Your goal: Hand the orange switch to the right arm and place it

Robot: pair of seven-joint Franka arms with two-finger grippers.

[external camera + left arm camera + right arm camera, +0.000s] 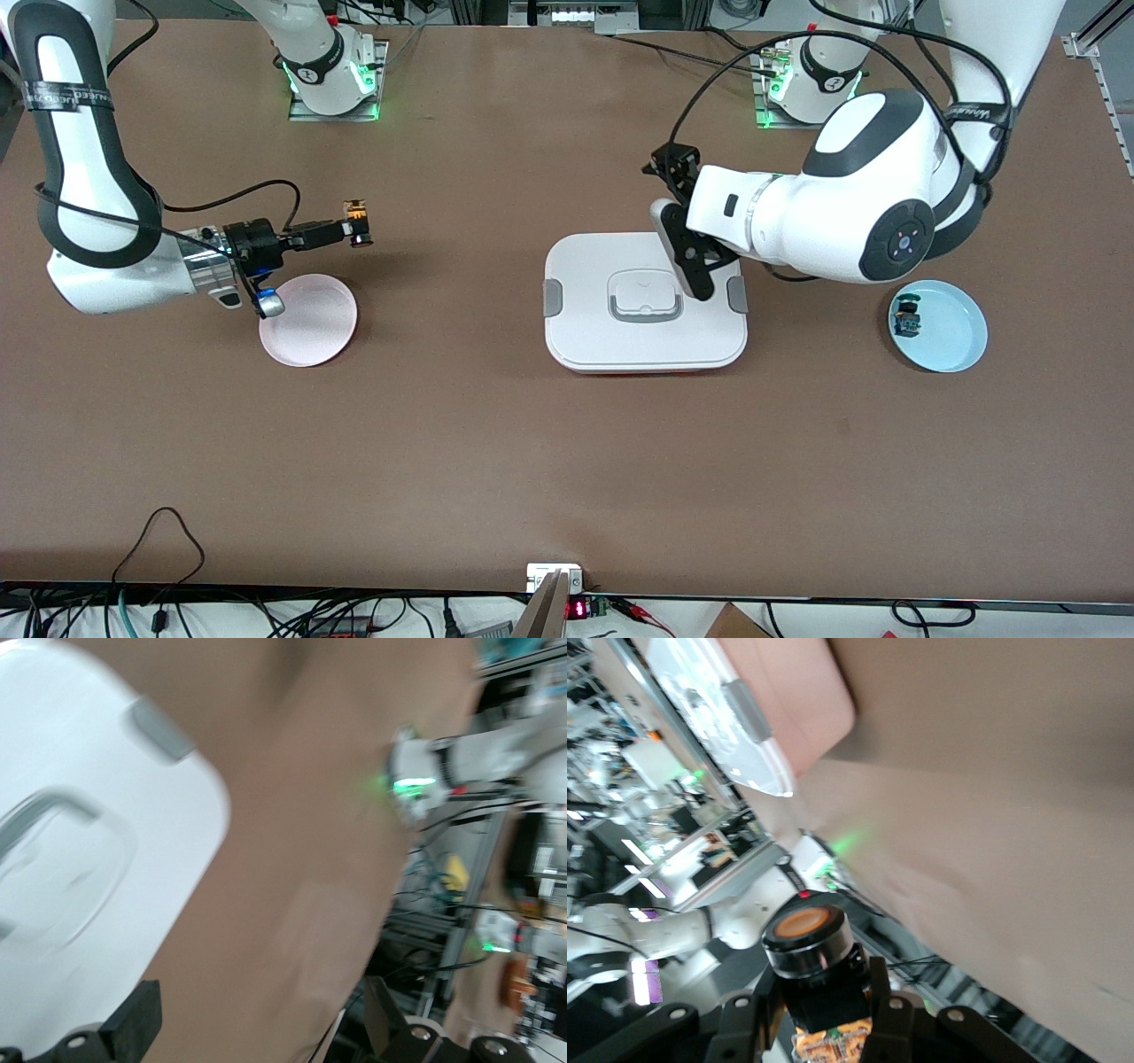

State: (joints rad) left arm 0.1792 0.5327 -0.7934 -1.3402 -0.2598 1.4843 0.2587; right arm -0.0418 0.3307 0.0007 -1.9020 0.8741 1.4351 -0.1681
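1. We see the orange switch [818, 967] as a tiny black body with a round, glossy orange cap ringed in dark metal; it sits pinched between the slim fingers of the right gripper [357, 221].
2. That gripper hangs in the air over bare brown table [496, 443], just beside the pink plate [309, 320] and toward the right arm's end.
3. The pink plate is a smooth, flat, round disc with a low rim.
4. The white lidded box [645, 301] is rounded-square, matte plastic, with grey side clips and a recessed handle.
5. The left gripper [692, 251], a black linkage claw, hovers over that box's lid; its fingers stand wide open.
6. The light blue plate [952, 332] holds a small black piece with blue-green parts [906, 318].
7. Wide open tabletop lies nearer the camera.
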